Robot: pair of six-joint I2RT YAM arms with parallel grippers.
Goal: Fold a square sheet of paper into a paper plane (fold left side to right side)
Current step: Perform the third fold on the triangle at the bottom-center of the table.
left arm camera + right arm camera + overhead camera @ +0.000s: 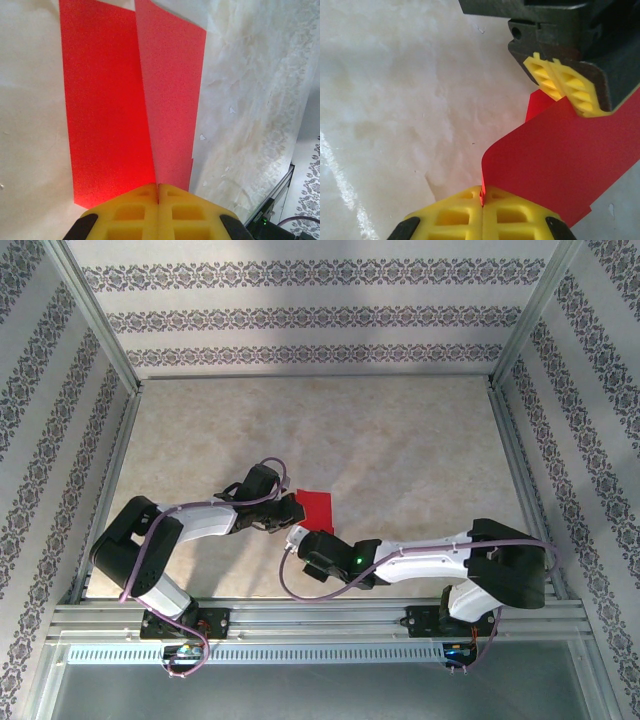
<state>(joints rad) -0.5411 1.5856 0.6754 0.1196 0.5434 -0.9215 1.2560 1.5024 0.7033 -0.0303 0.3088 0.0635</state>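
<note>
The square sheet of paper [317, 507] is bright red and lies near the table's middle, between both arms. In the left wrist view the square sheet of paper [115, 100] spreads ahead, with one flap standing up from a lengthwise fold. My left gripper [158, 186] is shut on the paper's near edge at that fold. My right gripper [482, 191] is shut on a curled-up corner of the paper [560, 160]. The left gripper's yellow fingers [565, 87] pinch the paper's far edge in the right wrist view. No paper plane shape is formed.
The pale marbled table [400, 440] has metal rails [320, 615] along its near edge and sides. Patterned walls [300, 310] enclose the back and both sides. Both arms crowd the near middle.
</note>
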